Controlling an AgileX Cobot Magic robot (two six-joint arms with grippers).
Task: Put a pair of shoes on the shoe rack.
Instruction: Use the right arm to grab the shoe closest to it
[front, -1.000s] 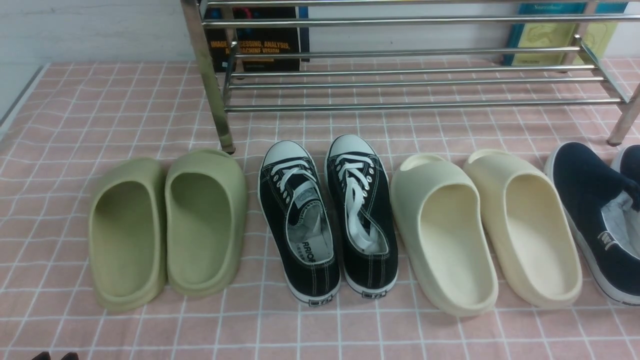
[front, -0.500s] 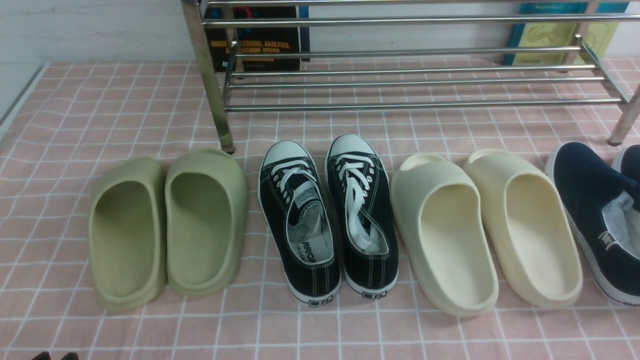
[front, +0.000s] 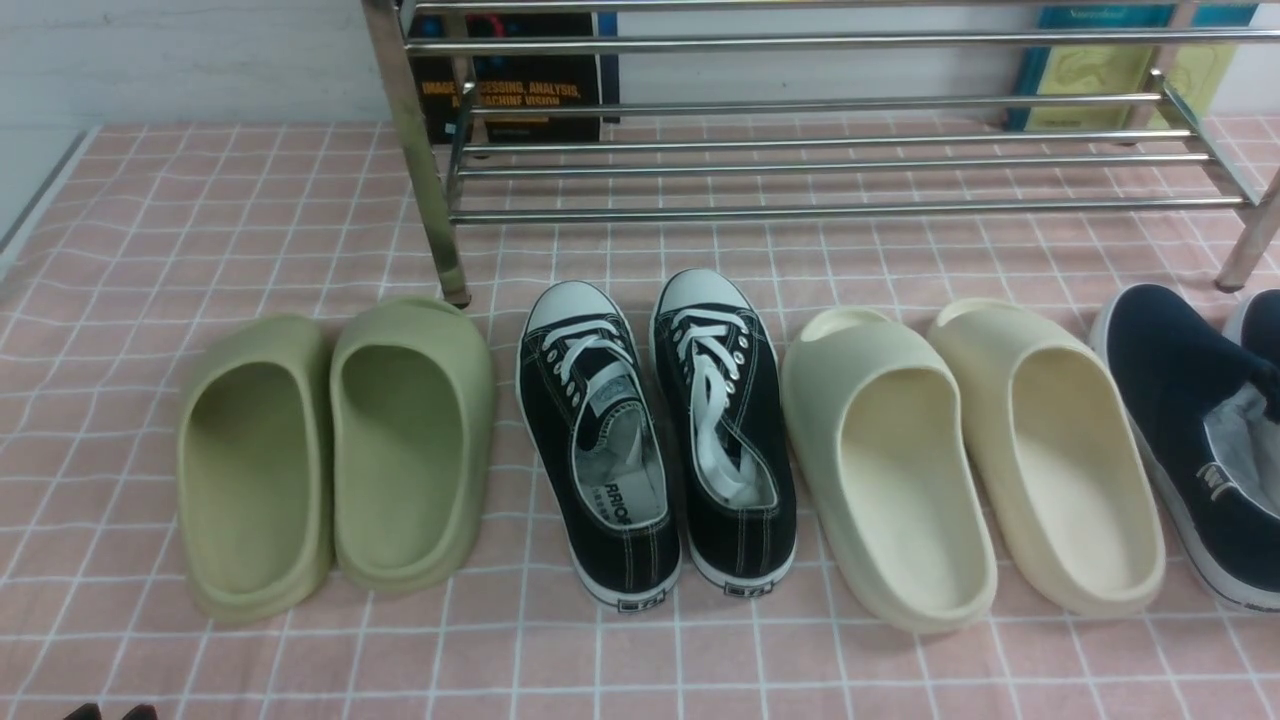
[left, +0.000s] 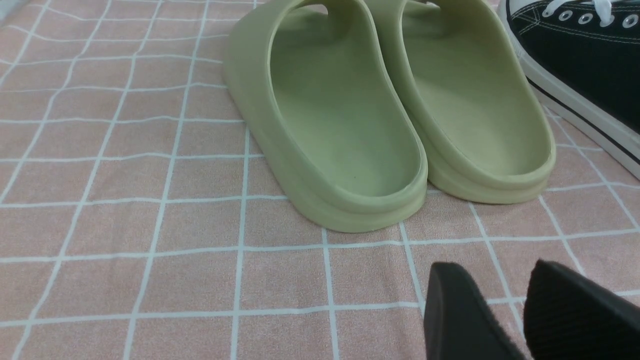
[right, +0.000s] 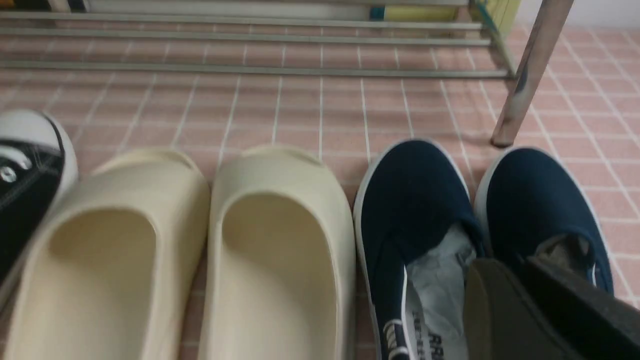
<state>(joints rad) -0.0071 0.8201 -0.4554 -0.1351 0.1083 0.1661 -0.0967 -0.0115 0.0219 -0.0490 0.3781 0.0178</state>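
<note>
The pair of shoes, two navy slip-ons with white soles, stands at the far right of the row. In the front view one shoe (front: 1170, 390) shows and the other (front: 1262, 325) is cut off by the picture's edge. Both shoes (right: 410, 200) (right: 535, 195) show in the right wrist view. My right gripper (right: 515, 270) is slightly open and empty, moving above the navy shoes. The chrome shoe rack (front: 800, 210) stands behind the row. My left gripper (left: 492, 280) is slightly open and empty, low over the cloth near the front.
A pair of green slides (front: 330, 450), black lace-up sneakers (front: 650, 430) and cream slides (front: 970, 450) fill the row left of the navy shoes. The rack's right front leg (right: 530, 75) stands just beyond the navy toes. Books (front: 520, 80) lean behind the rack.
</note>
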